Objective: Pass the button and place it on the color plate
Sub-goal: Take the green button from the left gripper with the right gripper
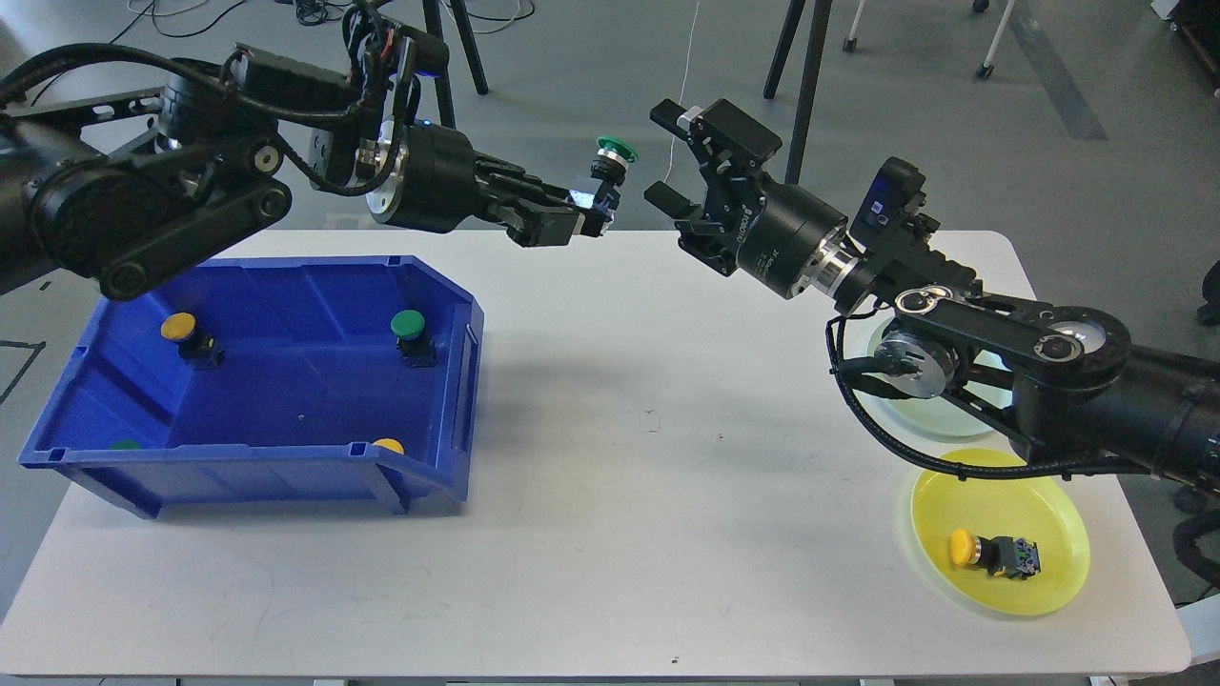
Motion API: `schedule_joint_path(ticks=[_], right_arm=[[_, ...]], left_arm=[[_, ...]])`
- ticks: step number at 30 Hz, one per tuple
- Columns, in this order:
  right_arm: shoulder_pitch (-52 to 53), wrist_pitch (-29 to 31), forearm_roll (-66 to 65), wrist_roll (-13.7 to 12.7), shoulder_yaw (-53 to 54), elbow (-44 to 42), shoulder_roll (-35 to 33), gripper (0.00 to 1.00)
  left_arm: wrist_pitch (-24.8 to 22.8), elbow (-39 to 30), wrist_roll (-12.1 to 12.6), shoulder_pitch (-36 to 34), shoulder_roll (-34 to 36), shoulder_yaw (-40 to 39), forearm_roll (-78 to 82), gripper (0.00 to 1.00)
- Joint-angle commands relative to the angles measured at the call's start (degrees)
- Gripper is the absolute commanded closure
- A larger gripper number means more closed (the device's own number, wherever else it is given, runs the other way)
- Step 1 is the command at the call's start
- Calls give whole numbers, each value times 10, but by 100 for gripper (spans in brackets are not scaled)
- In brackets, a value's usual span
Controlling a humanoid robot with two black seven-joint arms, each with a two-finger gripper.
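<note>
My left gripper point(593, 202) is shut on a green-capped button point(611, 164) and holds it in the air above the table's far edge, cap up. My right gripper point(667, 157) is open and empty, just to the right of that button, fingers facing it with a small gap. A yellow plate point(1048, 514) at the front right holds a yellow-capped button point(991, 553) lying on its side. A pale green plate point(939, 419) lies behind it, mostly hidden by my right arm.
A blue bin point(457, 381) stands at the left of the white table point(648, 495). In it are a yellow button point(186, 335), a green button point(412, 333), and two more caps partly hidden at its front wall. Tripod legs stand behind the table.
</note>
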Motion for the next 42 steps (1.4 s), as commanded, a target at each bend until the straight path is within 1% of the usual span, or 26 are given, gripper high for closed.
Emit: schedule_joint_path(ticks=[1, 4, 8, 11, 14, 18, 22, 25, 28, 29, 34, 36, 38, 39, 40, 41, 42], right_arm=[[11, -1, 0, 0, -6, -21, 21, 5], [12, 0, 0, 0, -8, -38, 38, 9], [15, 4, 0, 0, -12, -59, 56, 18], [20, 4, 0, 0, -29, -72, 67, 22], [21, 3, 0, 0, -32, -85, 79, 24], [22, 2, -1, 0, -32, -96, 93, 30], [23, 0, -1, 0, -32, -99, 95, 39], [24, -1, -1, 0, -32, -99, 95, 48], [24, -3, -1, 0, -32, -99, 95, 61], [24, -4, -1, 0, -32, -100, 95, 64], [24, -5, -2, 0, -32, -99, 95, 87], [24, -5, -3, 0, -32, -99, 95, 93], [25, -5, -6, 0, -32, -98, 95, 97], [25, -5, -7, 0, -32, -96, 95, 98], [26, -5, -7, 0, -32, -96, 95, 99], [26, -5, -7, 0, -32, -95, 95, 99], [26, -5, -7, 0, -32, -95, 95, 99]], left_arm=[[0, 0, 0, 1, 0, 0, 0, 94], [0, 0, 0, 1, 0, 0, 0, 93], [0, 1, 0, 0, 1, 0, 0, 93], [0, 1, 0, 0, 0, 0, 0, 93], [0, 1, 0, 1, 1, 0, 0, 93], [0, 1, 0, 1, 1, -1, -1, 93], [0, 1, 0, 1, 1, -1, -1, 93], [0, 1, 0, 1, 1, -1, -1, 93], [0, 1, 0, 1, 0, -1, -1, 93], [0, 1, 0, 1, 1, -1, -1, 93], [0, 1, 0, 1, 1, -1, -1, 93], [0, 1, 0, 1, 1, -1, -2, 92], [0, 2, 0, 2, 1, 0, -4, 86], [0, 3, 0, 4, 1, 0, -4, 77], [0, 4, 0, 7, 0, 0, -4, 64], [0, 5, 0, 8, 0, 0, -4, 48], [0, 7, 0, 8, -1, -1, -5, 35]])
